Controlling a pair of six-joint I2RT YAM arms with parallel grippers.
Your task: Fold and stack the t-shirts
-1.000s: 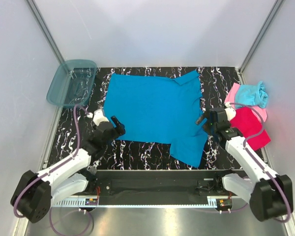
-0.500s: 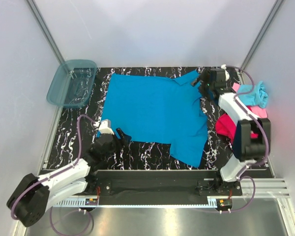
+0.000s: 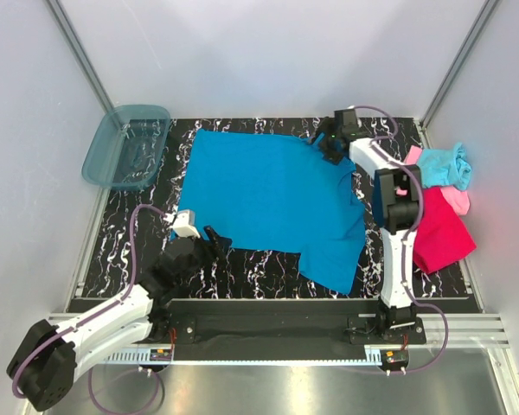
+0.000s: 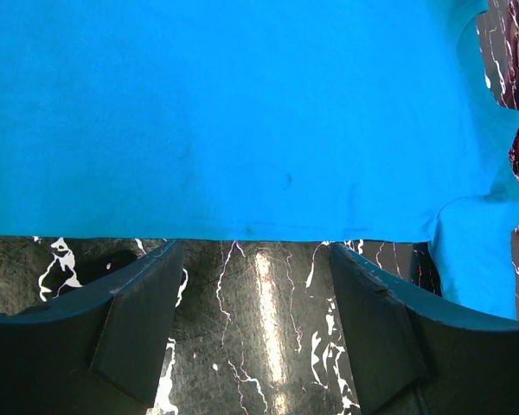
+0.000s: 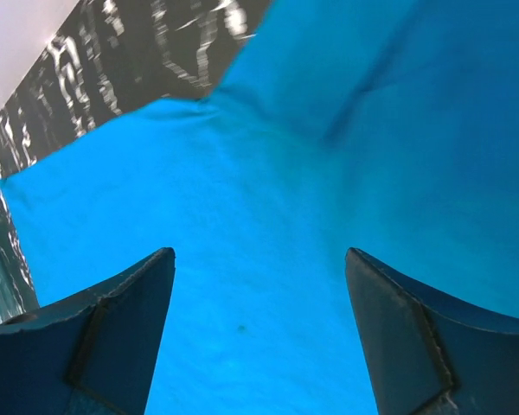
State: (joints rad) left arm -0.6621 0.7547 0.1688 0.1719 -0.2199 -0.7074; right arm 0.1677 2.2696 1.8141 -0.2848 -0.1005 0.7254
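**Work surface.** The black white-veined marble-pattern table (image 3: 242, 264) carries all items.

**Handled garment.** The medium blue soft cloth t-shirt (image 3: 272, 203) lies spread flat across the centre of the table. Its hem runs along the 9 o'clock side, with one corner at 7 o'clock. One sleeve points to 5 o'clock and the other to 1 o'clock.

**Other garments.** Three tees sit at the 3 o'clock edge of the table:
- The magenta-red cloth t-shirt (image 3: 441, 238) is nearest the arm bases.
- The light pink cloth t-shirt (image 3: 456, 201) lies just beyond it, touching it.
- The light aqua cloth t-shirt (image 3: 444, 164) is bunched on top of the pink one.

**Bin.** The translucent teal plastic bin (image 3: 99, 156) sits at the 10 o'clock corner, well apart from the blue shirt.

**Left gripper.** The left gripper (image 3: 214, 240) is low over the table at the shirt's 7 o'clock corner. In the left wrist view its fingers (image 4: 138, 320) are spread. Bare table lies between them, and the straight side edge of the blue shirt (image 4: 242, 112) runs just beyond the fingertips. No cloth is between the fingers.

**Right gripper.** The right arm is stretched out to 1 o'clock. The right gripper (image 3: 324, 147) is over the shirt where the far sleeve meets the body. In the right wrist view its fingers (image 5: 112, 337) are spread wide, with blue cloth (image 5: 268, 199) filling the space beyond them. Whether the fingertips touch the cloth cannot be determined.
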